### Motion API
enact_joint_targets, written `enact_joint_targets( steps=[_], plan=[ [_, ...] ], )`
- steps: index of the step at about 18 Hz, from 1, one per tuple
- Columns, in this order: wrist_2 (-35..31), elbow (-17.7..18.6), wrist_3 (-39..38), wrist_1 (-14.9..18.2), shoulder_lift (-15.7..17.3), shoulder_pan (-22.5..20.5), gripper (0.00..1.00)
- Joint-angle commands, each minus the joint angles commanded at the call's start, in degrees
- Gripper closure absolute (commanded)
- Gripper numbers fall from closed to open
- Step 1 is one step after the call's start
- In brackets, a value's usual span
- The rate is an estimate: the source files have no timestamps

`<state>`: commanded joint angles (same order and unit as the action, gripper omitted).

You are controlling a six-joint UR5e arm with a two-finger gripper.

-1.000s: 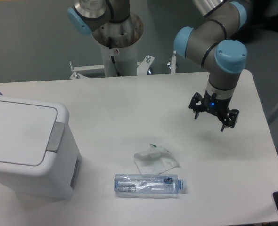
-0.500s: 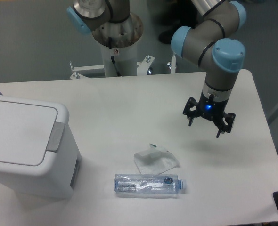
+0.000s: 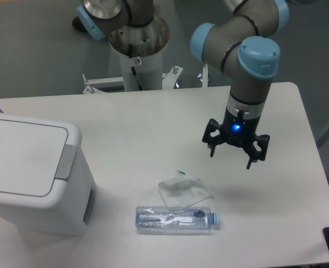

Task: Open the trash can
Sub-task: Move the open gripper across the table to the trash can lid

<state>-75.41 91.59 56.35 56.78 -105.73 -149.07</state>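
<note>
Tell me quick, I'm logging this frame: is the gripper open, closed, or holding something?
Gripper: open, holding nothing, hanging above the table well right of the trash can.

A clear bottle (image 3: 175, 218) lies near a crumpled wrapper (image 3: 184, 189) — both on the white table (image 3: 142, 128).

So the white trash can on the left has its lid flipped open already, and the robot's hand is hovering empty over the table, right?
Not quite: the trash can has its lid shut, lying flat with the grey push tab at its edge, as the camera view shows. The rest holds: it sits on the left, and the hand hovers empty over the table.
</note>
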Motion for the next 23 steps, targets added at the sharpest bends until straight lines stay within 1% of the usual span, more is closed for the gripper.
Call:
enact_joint_targets(
  steps=[5, 8, 10, 12, 14, 19, 20, 23],
  plan=[
    [1.5, -0.2, -1.4, 0.3, 0.0, 0.7, 0.0],
    [3.8, -2.5, -8.4, 1.9, 0.0, 1.9, 0.0],
    [6.0, -4.7, -15.3, 2.5, -0.1, 3.9, 0.0],
    [8.8, -5.8, -22.6, 2.3, -0.1, 6.1, 0.0],
    [10.4, -6.6, -27.8, 1.8, -0.1, 8.1, 0.0],
    [11.3, -7.3, -34.2, 1.7, 0.1, 12.6, 0.0],
    [11.4, -7.6, -35.3, 1.7, 0.5, 13.4, 0.0],
    [11.4, -10.0, -39.0, 1.7, 0.6, 15.6, 0.0]
  ],
)
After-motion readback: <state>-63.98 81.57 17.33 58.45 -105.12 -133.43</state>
